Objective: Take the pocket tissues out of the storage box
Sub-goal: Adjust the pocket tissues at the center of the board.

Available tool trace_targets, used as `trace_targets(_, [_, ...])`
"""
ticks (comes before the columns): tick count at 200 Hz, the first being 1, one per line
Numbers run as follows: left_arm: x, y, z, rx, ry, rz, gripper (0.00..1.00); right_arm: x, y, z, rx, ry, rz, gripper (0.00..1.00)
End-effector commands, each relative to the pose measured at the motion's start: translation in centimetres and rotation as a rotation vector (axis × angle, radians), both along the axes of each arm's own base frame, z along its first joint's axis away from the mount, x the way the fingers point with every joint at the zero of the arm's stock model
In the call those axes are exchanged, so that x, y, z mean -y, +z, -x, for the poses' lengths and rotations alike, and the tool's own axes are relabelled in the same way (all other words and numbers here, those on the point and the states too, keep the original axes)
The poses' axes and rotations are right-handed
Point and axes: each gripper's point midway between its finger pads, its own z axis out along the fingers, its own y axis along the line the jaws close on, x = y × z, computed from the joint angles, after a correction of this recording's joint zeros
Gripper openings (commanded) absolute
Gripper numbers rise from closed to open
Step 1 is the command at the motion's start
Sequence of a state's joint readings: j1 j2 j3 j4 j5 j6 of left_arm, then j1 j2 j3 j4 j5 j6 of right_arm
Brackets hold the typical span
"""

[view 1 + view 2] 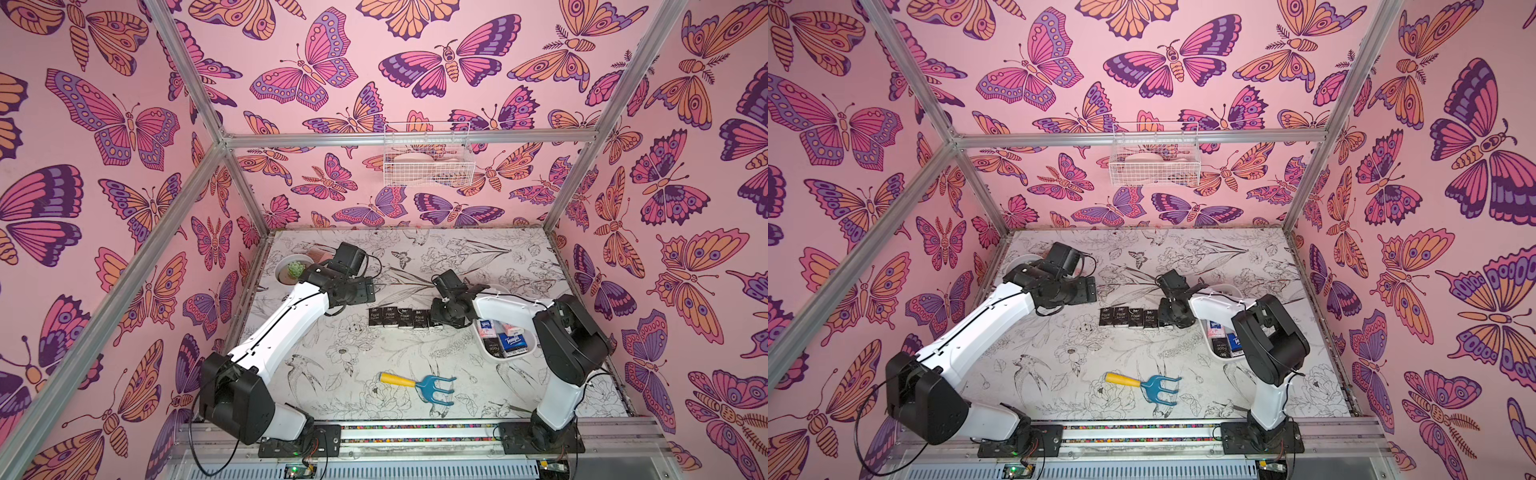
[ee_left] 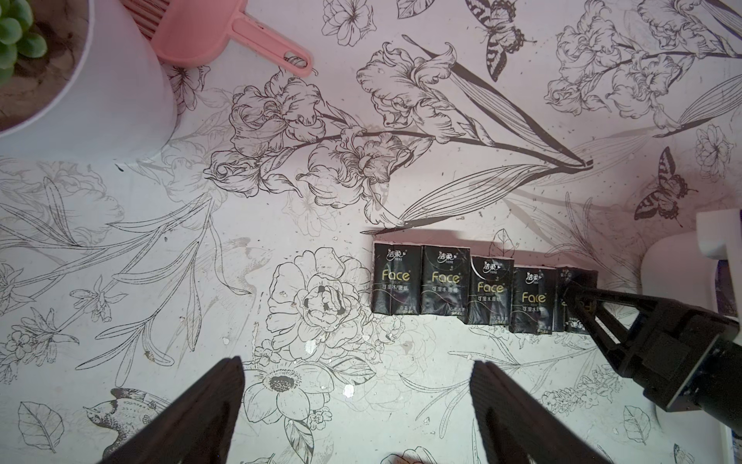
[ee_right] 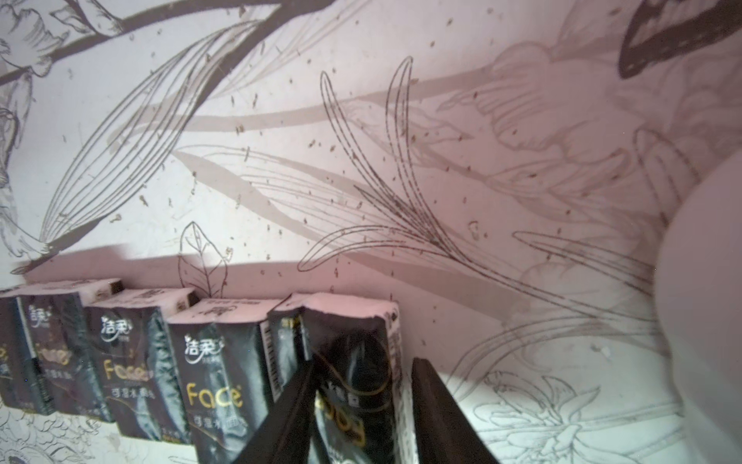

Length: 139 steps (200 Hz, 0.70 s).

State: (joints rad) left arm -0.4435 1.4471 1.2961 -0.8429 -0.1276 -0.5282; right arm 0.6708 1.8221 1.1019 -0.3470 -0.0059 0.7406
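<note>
- Left wrist view: the left gripper (image 2: pixel 357 405) hangs over the white floral-printed tabletop (image 1: pixel 374 357), toward 10 o'clock of the table's middle. Its jaws are spread wide with nothing between them.
- At about the table's middle, four flat black rectangular pocket tissue packets (image 2: pixel 441 287) with "Face" lettering lie side by side in a row, out of the box. That share of the job is done.
- A fifth black packet (image 3: pixel 349 325) sits at the row's 3 o'clock end, close against its neighbour. The right gripper (image 3: pixel 363 373) straddles it, one finger on either side. I cannot tell whether the fingers pinch it or have let go. It seems to rest on the table, so I judge this placement nearly finished.
- At 4 o'clock, the shallow white plastic storage box (image 1: pixel 505 356) with rounded corners lies partly under the right arm. Inside it are at least a white-blue packet (image 1: pixel 485 328), a blue "Tempo" packet (image 1: pixel 514 341) and a black packet (image 1: pixel 494 347). The arm may hide more.
- By my reckoning the task is around or past halfway, and every packet in the box remains to be lifted out.
</note>
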Motion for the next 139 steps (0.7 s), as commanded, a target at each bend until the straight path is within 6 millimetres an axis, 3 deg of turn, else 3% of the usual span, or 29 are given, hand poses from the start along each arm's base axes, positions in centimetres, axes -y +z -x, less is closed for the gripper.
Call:
trace_targets(1, [-0.8, -0.5, 0.6, -0.021, 0.012, -0.025, 0.94, -0.1, -0.5, 0.7, -0.035, -0.001, 0.006, 0.46])
trace_targets(27, [-0.8, -0.4, 0.6, -0.019, 0.011, -0.022, 0.94, 0.8, 1.0, 0.4, -0.003, 0.006, 0.04, 0.53])
trace_targets(90, [-0.5, -0.2, 0.5, -0.02, 0.009, -0.004, 0.94, 3.7, 7.4, -1.5, 0.115, -0.03, 0.01, 0.61])
trace_targets(107, [-0.5, -0.2, 0.6, -0.019, 0.008, -0.003, 0.94, 5.7, 8.1, -2.0, 0.128, -0.054, 0.028, 0.61])
trace_targets(139, [-0.6, -0.1, 0.6, -0.014, 0.009, -0.004, 0.94, 11.3, 7.5, -2.1, 0.101, -0.144, 0.045, 0.61])
